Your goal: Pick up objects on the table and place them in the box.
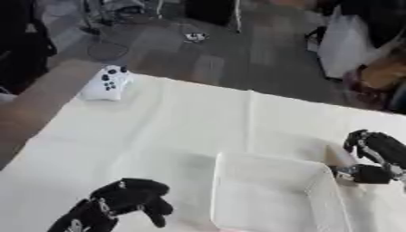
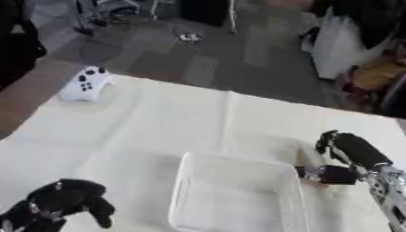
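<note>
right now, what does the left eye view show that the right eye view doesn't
Only the left eye view: nothing distinct beyond a wider strip of white table left of the left hand.
Only the right eye view: more of the right hand's silver forearm, running to the lower right corner.
Both: the white game controller at the far left table edge, the empty white box, and a pale object by the right hand.

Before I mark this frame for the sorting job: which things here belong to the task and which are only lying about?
Task things:
white game controller at the table's far left corner
clear box
right hand holding a pale object beside the box
left hand

Lying about:
white bag on floor
cables on floor
</note>
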`<action>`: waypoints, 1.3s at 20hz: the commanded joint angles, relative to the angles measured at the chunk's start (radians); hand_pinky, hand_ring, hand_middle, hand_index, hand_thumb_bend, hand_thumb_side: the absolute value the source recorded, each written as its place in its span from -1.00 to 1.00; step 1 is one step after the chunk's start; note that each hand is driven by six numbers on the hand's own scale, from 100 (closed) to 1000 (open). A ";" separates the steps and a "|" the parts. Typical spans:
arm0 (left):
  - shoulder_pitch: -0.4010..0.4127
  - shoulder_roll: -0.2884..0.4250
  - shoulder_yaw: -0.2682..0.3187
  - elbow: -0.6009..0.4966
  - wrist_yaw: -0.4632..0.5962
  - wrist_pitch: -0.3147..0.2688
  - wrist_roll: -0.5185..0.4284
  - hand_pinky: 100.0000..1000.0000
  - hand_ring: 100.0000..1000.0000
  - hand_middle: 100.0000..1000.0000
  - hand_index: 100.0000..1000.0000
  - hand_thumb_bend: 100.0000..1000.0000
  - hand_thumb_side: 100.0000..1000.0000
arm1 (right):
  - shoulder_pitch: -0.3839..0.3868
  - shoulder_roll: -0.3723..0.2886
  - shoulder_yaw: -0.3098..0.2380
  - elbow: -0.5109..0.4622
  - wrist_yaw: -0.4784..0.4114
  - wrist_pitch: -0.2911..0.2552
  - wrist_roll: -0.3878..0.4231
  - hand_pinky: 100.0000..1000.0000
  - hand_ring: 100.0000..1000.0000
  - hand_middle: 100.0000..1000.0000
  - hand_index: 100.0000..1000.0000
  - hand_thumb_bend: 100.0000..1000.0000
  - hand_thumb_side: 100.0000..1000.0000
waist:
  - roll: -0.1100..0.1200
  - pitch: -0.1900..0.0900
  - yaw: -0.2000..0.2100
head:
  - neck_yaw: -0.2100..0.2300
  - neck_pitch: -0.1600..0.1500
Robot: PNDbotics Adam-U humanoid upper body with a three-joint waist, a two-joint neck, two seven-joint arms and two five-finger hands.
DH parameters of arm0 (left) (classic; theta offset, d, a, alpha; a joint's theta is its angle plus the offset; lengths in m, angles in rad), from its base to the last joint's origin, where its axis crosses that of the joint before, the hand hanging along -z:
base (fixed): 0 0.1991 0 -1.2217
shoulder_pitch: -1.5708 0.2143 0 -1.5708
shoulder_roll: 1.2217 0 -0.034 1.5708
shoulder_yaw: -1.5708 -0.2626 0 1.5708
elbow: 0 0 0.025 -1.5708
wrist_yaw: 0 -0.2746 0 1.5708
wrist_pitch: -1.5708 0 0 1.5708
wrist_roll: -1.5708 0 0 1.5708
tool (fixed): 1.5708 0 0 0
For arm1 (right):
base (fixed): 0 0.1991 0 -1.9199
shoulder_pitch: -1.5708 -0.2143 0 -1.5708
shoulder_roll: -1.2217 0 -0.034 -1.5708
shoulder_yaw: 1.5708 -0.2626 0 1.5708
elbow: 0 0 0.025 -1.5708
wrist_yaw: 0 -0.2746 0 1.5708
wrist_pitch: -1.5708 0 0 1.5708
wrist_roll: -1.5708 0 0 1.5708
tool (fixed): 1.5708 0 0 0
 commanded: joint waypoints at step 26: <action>-0.005 0.014 -0.001 -0.019 -0.004 -0.001 -0.013 -0.03 0.37 0.59 0.75 0.00 0.56 | 0.035 -0.055 -0.020 0.064 -0.370 -0.147 -0.110 -1.00 -1.00 -0.96 -0.32 0.33 0.15 | 0.007 -0.009 -0.008 | 0.026 -0.005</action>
